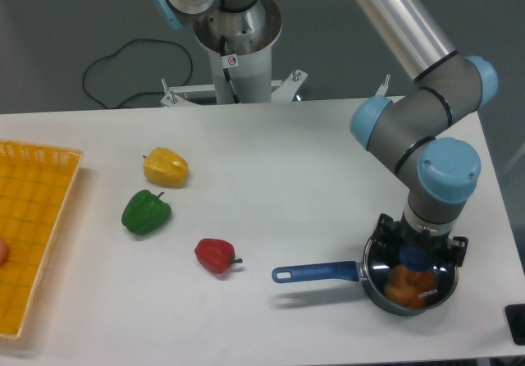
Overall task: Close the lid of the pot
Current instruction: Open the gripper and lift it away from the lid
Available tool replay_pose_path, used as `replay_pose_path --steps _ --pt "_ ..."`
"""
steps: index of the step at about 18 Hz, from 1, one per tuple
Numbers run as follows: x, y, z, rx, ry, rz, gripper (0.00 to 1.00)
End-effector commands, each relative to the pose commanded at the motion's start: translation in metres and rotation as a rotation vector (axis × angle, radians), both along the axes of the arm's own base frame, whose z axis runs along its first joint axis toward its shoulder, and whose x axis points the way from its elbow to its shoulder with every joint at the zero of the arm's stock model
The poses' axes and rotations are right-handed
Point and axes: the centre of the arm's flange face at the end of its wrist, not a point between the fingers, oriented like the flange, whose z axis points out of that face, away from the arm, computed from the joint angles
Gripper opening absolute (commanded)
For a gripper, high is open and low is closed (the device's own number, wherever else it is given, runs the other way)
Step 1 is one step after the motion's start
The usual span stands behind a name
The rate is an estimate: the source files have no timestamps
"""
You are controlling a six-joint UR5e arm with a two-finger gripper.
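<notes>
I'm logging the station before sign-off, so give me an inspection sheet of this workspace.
Surface: white table, shadow under the pot's handle.
Job's things: dark pot, blue handle pointing toward the crate side; orange-brown and blue shapes within its rim; lid seating cannot be told.
Clutter: yellow, green and red peppers; orange crate at the picture's left edge.
Pincer: over the pot; opening unclear.
Cables: black cable looped beyond the table.
Surroundings: metal framework behind the far edge.
</notes>
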Motion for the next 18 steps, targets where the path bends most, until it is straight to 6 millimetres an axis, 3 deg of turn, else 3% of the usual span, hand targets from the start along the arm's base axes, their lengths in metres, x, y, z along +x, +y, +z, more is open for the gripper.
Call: replay_pose_path --steps 4,7,10,12,16,18 --pt "0.016 -0.037 0.021 -0.003 0.002 0.009 1.00" --pt "0.026 -0.046 0.031 -0.008 0.006 -0.024 1.00" --pt "0.023 -0.075 0.017 -0.027 -0.024 -0.093 1.00" --pt "0.017 -0.100 0.018 -0.040 -0.036 -0.184 1.00" --pt "0.019 -0.125 0.019 -0.090 -0.077 -0.479 1.00" --pt "0.018 -0.130 0.017 -0.093 -0.092 -0.520 1.00"
